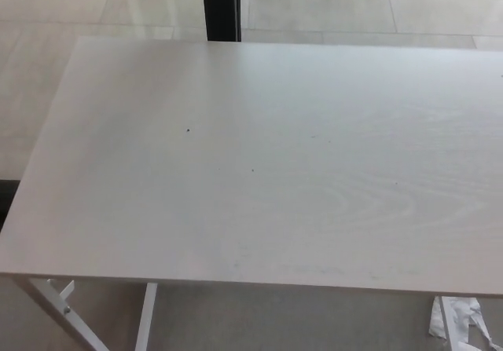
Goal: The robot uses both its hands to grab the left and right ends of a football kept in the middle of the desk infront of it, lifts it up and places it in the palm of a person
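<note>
A pale wood-grain desk (259, 162) fills most of the head view, with only a few tiny dark specks on its top. No football shows anywhere in the picture. Neither of my hands nor any part of my arms is in view. No person or person's hand appears.
A dark vertical post (221, 7) stands behind the desk's far edge against a tiled floor. White desk legs (145, 319) show under the near edge at the left. Crumpled white material (460, 323) lies on the floor at the lower right.
</note>
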Tool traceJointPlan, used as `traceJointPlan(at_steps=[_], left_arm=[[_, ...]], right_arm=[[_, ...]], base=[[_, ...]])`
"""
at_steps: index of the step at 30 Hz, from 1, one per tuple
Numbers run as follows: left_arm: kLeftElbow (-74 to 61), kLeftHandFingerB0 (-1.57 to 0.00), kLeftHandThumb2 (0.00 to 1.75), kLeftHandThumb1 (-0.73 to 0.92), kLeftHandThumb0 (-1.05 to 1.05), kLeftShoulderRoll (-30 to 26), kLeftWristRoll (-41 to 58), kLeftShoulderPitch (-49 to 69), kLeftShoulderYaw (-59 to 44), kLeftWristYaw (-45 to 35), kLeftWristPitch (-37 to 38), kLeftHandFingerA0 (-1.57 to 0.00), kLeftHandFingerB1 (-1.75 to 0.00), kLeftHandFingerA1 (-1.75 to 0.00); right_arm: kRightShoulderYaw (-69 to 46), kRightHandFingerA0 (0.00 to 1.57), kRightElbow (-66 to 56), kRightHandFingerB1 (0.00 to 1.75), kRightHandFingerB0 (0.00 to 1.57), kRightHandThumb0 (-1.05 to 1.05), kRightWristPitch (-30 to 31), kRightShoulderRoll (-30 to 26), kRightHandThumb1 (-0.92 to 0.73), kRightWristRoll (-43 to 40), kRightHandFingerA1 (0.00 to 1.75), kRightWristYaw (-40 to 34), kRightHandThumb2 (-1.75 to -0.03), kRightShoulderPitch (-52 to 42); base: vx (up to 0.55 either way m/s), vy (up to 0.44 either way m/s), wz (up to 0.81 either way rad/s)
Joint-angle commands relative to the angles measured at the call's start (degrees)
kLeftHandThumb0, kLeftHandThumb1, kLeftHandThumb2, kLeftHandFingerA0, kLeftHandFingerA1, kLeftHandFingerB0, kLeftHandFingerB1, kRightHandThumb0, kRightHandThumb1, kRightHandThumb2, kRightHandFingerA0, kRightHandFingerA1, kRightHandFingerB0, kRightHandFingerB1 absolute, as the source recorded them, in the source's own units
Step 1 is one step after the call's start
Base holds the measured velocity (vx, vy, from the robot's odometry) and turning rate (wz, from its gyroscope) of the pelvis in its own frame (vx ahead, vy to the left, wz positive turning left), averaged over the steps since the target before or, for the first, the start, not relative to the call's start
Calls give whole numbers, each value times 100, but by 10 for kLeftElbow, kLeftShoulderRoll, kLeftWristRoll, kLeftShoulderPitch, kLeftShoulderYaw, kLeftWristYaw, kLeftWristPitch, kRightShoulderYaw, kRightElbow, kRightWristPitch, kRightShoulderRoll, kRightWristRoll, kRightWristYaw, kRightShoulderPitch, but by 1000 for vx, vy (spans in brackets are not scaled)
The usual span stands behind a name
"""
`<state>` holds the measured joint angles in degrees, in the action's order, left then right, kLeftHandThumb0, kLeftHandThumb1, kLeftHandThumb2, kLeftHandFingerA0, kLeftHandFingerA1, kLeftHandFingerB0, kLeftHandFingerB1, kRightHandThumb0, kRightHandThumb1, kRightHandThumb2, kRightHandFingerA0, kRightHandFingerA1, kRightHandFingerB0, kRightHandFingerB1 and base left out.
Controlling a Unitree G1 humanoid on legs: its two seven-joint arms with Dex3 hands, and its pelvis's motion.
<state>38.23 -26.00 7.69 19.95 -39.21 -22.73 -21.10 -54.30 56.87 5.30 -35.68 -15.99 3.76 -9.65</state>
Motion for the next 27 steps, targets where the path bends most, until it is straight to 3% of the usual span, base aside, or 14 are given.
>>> traceJointPlan(at_steps=[1,2,4,5,7,9,12,13,18,19,20,22,23,27], left_arm=[[24,-44,65,83,-91,-40,8,12,22,-41,50,-63,-46,-53],[29,-42,64,80,-92,-39,12,1,23,-39,52,-67,-46,-54],[49,-35,102,62,-90,-42,13,-13,24,-30,53,-70,-55,-64],[44,-34,64,78,-89,-42,15,-11,24,-31,50,-79,-44,-54],[31,-29,64,78,-88,-45,15,-15,35,-37,46,-78,-46,-54],[215,-25,64,78,-81,-54,-25,-187,77,43,82,-72,-32,-53],[235,-27,63,77,-78,-50,1,-189,58,47,94,-74,-34,-59],[242,-23,99,63,-84,-51,2,-190,58,49,102,-67,-47,-67],[281,-21,100,66,-84,-52,4,-214,63,73,136,-65,-45,-65],[285,-22,101,67,-83,-52,5,-215,65,73,140,-64,-46,-65],[290,-29,65,83,-79,-54,5,-216,67,70,145,-69,-34,-55],[302,-30,65,84,-80,-57,10,-213,69,58,152,-71,-35,-57],[305,-32,65,84,-79,-59,10,-214,71,59,151,-70,-35,-56],[319,-36,65,83,-79,-59,12,-218,76,58,158,-74,-37,-55]], right_arm=[[81,51,11,19,9,-95,-67,-49,-76,26,58,134,-115,-32],[89,61,9,24,9,-95,-63,-54,-92,26,45,135,-72,-27],[99,74,11,30,19,-92,-82,-52,-92,24,47,131,-74,-25],[102,75,12,30,19,-93,-85,-52,-92,22,47,129,-74,-24],[111,69,21,39,12,-92,-88,-57,-77,18,60,117,-112,-13],[116,86,24,29,18,-86,-99,-57,-92,16,52,95,-72,-18],[109,85,22,31,26,-81,-94,-58,-92,8,51,85,-70,-20],[110,85,24,31,24,-79,-99,-57,-92,8,52,83,-71,-20],[109,78,27,46,20,-83,-108,-56,-76,1,64,86,-110,-19],[113,84,31,33,26,-83,-105,-59,-92,3,51,83,-71,-15],[115,84,29,33,26,-82,-104,-59,-92,4,50,83,-71,-15],[119,78,31,46,22,-81,-106,-61,-75,6,63,79,-108,-13],[120,87,33,33,29,-82,-108,-61,-92,6,51,78,-72,-12],[117,92,31,32,31,-84,-91,-63,-92,-8,51,86,-70,-7]], base=[[0,0,0],[0,0,0],[0,0,0],[0,0,0],[0,0,0],[0,0,0],[0,0,0],[0,0,0],[0,0,0],[0,0,0],[0,0,0],[0,0,0],[0,0,0],[0,0,0]])
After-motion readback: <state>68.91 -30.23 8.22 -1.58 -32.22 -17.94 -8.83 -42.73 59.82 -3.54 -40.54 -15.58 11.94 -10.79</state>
